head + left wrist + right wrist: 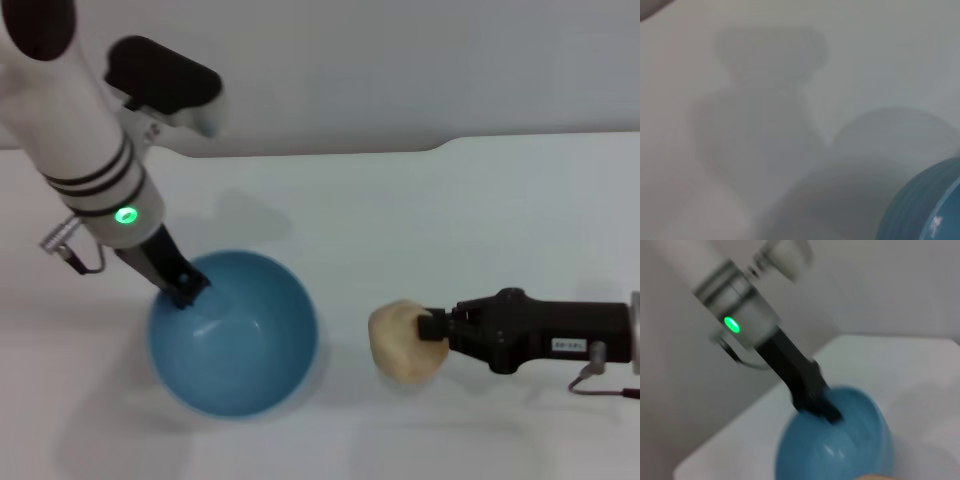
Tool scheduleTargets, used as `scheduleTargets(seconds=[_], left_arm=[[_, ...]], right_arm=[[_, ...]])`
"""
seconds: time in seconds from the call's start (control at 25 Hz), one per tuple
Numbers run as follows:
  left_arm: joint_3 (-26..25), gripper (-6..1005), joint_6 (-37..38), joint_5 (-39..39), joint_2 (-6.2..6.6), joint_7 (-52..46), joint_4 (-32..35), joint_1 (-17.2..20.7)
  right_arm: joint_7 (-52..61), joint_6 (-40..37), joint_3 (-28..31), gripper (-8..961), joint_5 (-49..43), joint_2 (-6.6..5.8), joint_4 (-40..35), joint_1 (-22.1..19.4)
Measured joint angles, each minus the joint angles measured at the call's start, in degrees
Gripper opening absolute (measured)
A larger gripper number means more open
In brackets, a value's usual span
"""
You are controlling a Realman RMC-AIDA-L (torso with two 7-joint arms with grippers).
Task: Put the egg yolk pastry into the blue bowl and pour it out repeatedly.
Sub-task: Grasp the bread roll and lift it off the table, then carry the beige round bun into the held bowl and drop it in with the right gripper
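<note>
Light-blue and glossy, the blue bowl [235, 335] stands upright on the white counter [420, 210] and serves as the reference for all positions below. Its interior shows only reflections; nothing lies inside it.

Left tool [183, 288]: the black fingers are clamped on the bowl's rim, at the part of the rim on the robot's left and toward the far edge of the counter. One finger reaches down the inner wall. The right wrist view shows the same hold, with the left tool [815, 402] biting the rim of the blue bowl [840, 445] from above at a slant. A green light is lit on the white arm just above the tool.

Egg yolk pastry [402, 340]: pale beige, just beside the bowl on the robot's right, apart from its rim with a narrow strip of counter between them. The pastry is raised above the counter.

Right tool [432, 327]: closed on the pastry, gripping it on the side turned away from the bowl. The black tool body lies roughly level, extending away from the bowl toward the robot's right.

The left wrist view shows part of the blue bowl [920, 210] and shadows on the counter [865, 50].
</note>
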Motion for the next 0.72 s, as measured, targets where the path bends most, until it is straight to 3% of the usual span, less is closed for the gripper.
scheduleTargets(seconds=[0.24, 0.52, 0.72], left_arm=[[5.6, 12, 0.3, -5.9, -0.06, 0.0, 0.3, -1.2], [11.3, 12, 0.4, -13.5, -0.27, -0.7, 0.5, -4.0], [11.9, 12, 0.5, -15.6, -0.29, -1.3, 0.2, -5.2]], right_arm=[[-1.0, -6.2, 1.2, 5, 1.4, 0.52, -3.1, 1.0], [-1.1, -6.0, -2.0, 41, 2.6, 0.51, -3.3, 3.7], [-0.4, -4.7, -2.3, 66, 2.6, 0.5, -2.1, 3.8]])
